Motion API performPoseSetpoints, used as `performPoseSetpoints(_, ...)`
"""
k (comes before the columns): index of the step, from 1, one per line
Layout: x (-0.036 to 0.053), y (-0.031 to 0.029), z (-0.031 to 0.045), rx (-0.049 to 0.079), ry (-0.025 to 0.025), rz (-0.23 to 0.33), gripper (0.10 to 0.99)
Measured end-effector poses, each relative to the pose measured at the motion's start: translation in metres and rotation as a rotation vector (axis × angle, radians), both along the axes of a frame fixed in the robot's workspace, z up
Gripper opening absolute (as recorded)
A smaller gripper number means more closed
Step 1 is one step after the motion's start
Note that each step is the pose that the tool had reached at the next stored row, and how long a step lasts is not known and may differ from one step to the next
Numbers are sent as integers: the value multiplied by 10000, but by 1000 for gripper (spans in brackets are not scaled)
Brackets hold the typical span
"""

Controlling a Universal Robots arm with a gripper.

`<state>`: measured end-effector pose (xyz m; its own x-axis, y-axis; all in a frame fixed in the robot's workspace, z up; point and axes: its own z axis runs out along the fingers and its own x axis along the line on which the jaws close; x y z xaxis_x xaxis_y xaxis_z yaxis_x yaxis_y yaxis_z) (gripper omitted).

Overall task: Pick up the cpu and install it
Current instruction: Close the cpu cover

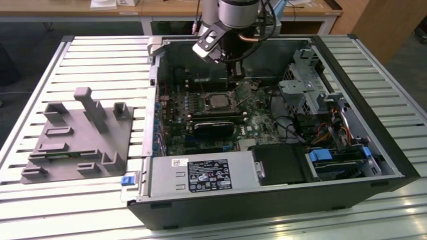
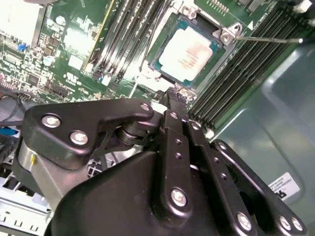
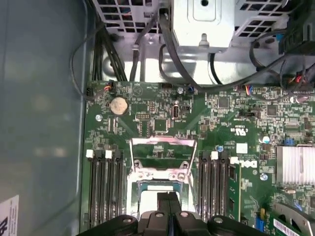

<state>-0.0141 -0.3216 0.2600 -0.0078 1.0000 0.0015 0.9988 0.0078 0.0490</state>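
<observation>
cpu (image 2: 189,51) between memory slots (image 2: 246,64) — tool (image 2: 176,97) just beside

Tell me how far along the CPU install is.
Done: the cpu already lies in the motherboard socket, silver top up. In hand: nothing; the gripper hangs close over the socket's edge, fingers together and empty. Left: the load plate stands raised in the first wrist view, not yet clamped over the chip.

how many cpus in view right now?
1. The cpu sits in the motherboard socket inside the case, just beyond the tip of the claw. Another could lie hidden in a recess of the grey fixture.
</observation>
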Motion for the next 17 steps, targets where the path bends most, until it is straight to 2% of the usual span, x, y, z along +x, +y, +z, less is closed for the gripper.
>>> performPoseSetpoints(8, 154, 0, 9, 1, 55, 0, 106)
performPoseSetpoints(17, 312, 0, 6, 1, 59, 0, 106)
